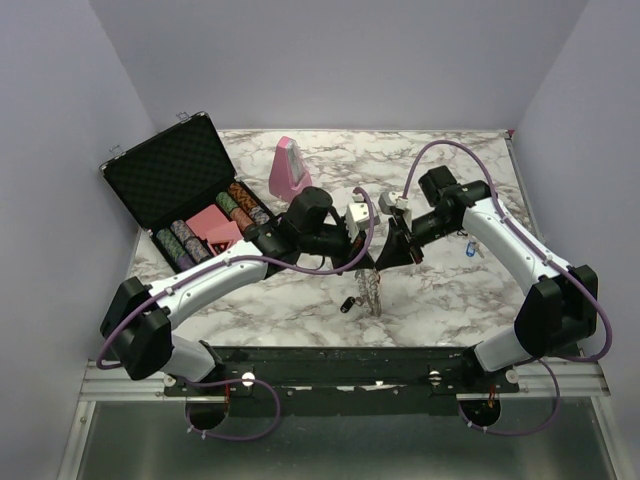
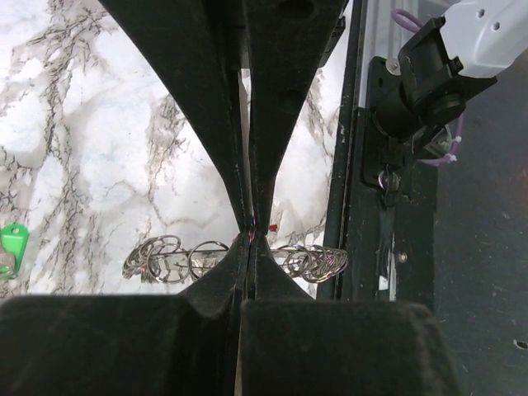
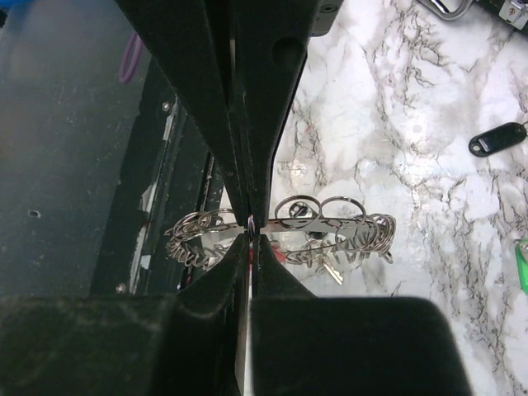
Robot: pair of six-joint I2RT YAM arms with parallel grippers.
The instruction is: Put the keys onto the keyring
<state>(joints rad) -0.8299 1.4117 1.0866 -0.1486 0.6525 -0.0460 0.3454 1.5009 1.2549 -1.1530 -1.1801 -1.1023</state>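
The keyring (image 1: 373,290), a silvery ring with a bumpy chain-like rim, hangs above the marble between both arms. My left gripper (image 2: 250,235) is shut on its rim, with loops of the keyring (image 2: 165,257) sticking out on both sides. My right gripper (image 3: 250,227) is shut on the keyring (image 3: 330,216) too, and a small silver key (image 3: 331,273) dangles under it. A black-capped key (image 1: 348,304) lies on the table beside the ring and also shows as the black key (image 3: 497,140). A blue-capped key (image 1: 470,247) lies by the right forearm. A green-capped key (image 2: 12,247) lies apart.
An open black poker-chip case (image 1: 170,175) sits at the back left with a pink metronome (image 1: 288,165) next to it. The black rail (image 2: 363,206) of the table's near edge runs in front of the ring. Both forearms crowd the table's middle.
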